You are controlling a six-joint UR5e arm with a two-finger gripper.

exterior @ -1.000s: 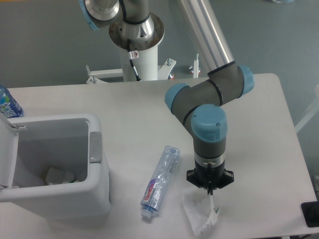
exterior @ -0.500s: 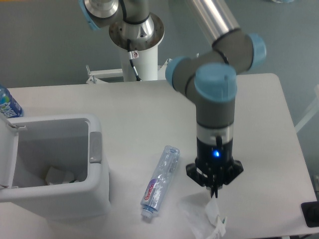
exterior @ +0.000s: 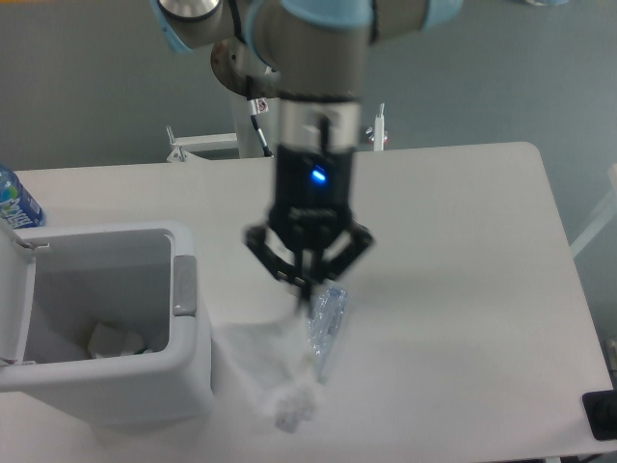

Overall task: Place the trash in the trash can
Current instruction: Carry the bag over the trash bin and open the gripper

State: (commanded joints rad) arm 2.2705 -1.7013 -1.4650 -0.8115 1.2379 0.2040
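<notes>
White bin: the trash can (exterior: 188,371) stands at the left of the surface (exterior: 463,251), open at the top, with its hinged lid (exterior: 12,289) swung up at the left edge and a grey tab (exterior: 183,285) on its right rim.
Inside the bin: 1 pale crumpled piece (exterior: 116,340) lies on the bottom; what it is cannot be told.
Gripper: the gripper (exterior: 306,285) points down at a slant, just right of the trash can, its black fingers drawn together on the top of the wrapper.
Wrapper: the crumpled clear-white plastic wrapper (exterior: 265,367) hangs from the gripper, blurred and spread into a wide pale sheet; whether its lower end touches the surface cannot be told.
Crushed bottle: the crushed clear plastic bottle (exterior: 326,318) lies on the surface just below and right of the gripper, partly hidden behind the wrapper; its label cannot be seen.
Arm: the grey arm with pale blue joint caps (exterior: 308,58) comes down from the top centre, and a blue light (exterior: 314,176) glows on the wrist.
Water bottle: 1 blue-labelled water bottle (exterior: 13,201) stands at the far left edge, behind the trash can.
Base: the arm's white mounting post (exterior: 275,125) stands behind the far edge of the surface.
</notes>
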